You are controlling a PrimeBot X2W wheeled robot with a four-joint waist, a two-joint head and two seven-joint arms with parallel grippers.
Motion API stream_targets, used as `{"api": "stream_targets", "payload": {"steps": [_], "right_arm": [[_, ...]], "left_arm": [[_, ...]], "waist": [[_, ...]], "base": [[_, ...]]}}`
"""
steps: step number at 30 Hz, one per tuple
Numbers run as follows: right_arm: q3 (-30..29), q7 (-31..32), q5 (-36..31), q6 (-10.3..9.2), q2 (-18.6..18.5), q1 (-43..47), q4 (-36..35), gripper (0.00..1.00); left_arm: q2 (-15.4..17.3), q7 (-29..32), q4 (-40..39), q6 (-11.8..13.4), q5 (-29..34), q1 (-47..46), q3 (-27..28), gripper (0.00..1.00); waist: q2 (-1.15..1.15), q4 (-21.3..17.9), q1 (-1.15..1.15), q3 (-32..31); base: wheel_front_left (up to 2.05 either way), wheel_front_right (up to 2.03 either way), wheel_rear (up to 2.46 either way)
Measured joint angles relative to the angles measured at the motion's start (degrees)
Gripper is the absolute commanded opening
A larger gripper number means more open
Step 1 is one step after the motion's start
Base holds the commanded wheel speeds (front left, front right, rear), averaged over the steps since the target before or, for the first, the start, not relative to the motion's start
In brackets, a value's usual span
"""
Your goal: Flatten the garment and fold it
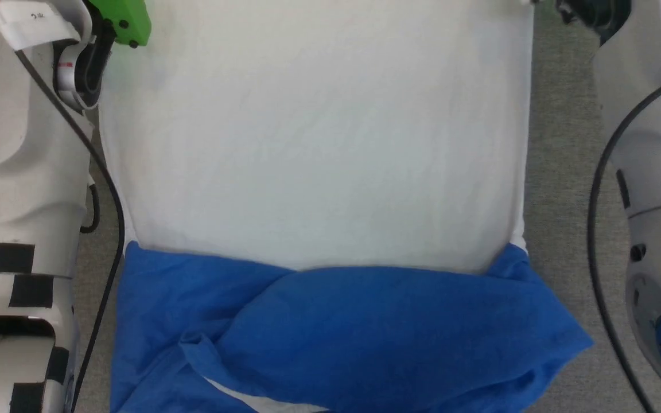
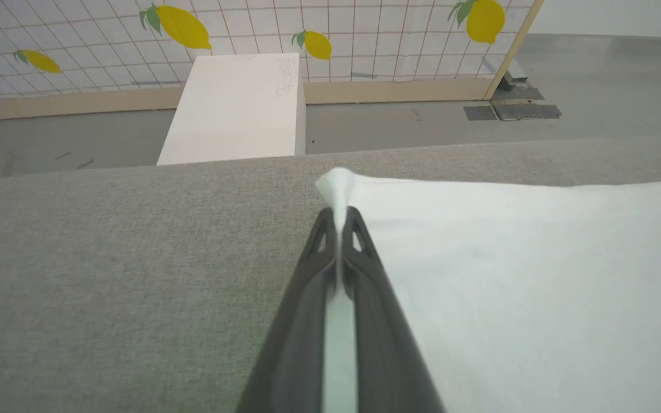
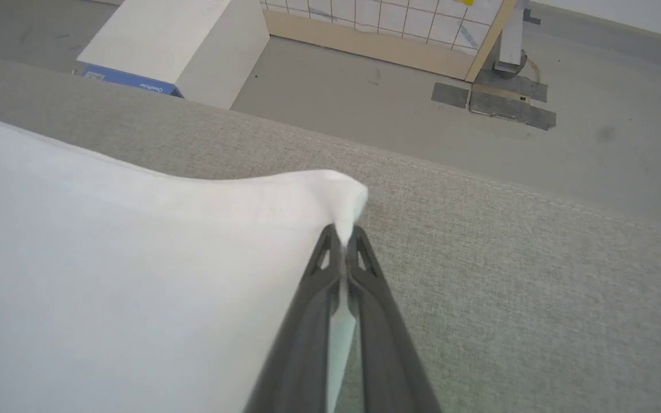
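Observation:
The garment (image 1: 313, 143) lies spread on a grey cloth-covered surface, its white body panel toward the far side and its blue sleeves (image 1: 342, 332) folded across the near end. In the left wrist view my left gripper (image 2: 339, 215) is shut on the garment's far left white corner (image 2: 336, 183), which pokes out past the tips. In the right wrist view my right gripper (image 3: 343, 232) is shut on the far right white corner (image 3: 350, 201) in the same way. Both corners are pinched just above the grey surface.
The grey surface (image 2: 107, 258) ends in an edge just beyond both corners; past it is a grey floor with a white box (image 2: 238, 109) and a tiled panel with lemon prints (image 2: 365, 34). My pale forearms (image 1: 15, 172) flank the garment.

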Motion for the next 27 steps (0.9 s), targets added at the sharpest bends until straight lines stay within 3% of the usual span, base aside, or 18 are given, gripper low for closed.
{"api": "stream_targets", "payload": {"steps": [8,14,20,27], "right_arm": [[11.7,-14.8,12.7,0.00,-0.1,12.1,-5.8,0.00],[17.7,-20.9,16.8,0.00,-1.0,25.1,-15.2,0.00],[19.1,-20.4,19.0,0.00,-5.6,40.4,-27.8,0.00],[14.5,-11.6,19.4,0.00,-9.0,59.0,-42.8,0.00]], "left_arm": [[0.6,-8.9,0.6,-2.1,-2.7,7.8,0.0,0.00],[1.8,-13.0,-6.5,-2.6,-6.8,21.7,1.3,0.00],[3.0,-14.0,-16.8,-0.3,-10.1,39.1,4.4,0.00],[1.0,-13.3,-28.3,3.7,-13.4,57.7,5.8,0.00]], "waist": [[0.00,-1.1,0.00,-6.0],[0.00,-1.6,-0.01,-12.9],[0.00,-2.0,-0.01,-20.2],[0.00,-2.3,-0.01,-27.1]], "base": [[0.00,0.00,0.00],[0.00,0.00,0.00],[0.00,0.00,0.00],[0.00,0.00,0.00]]}}
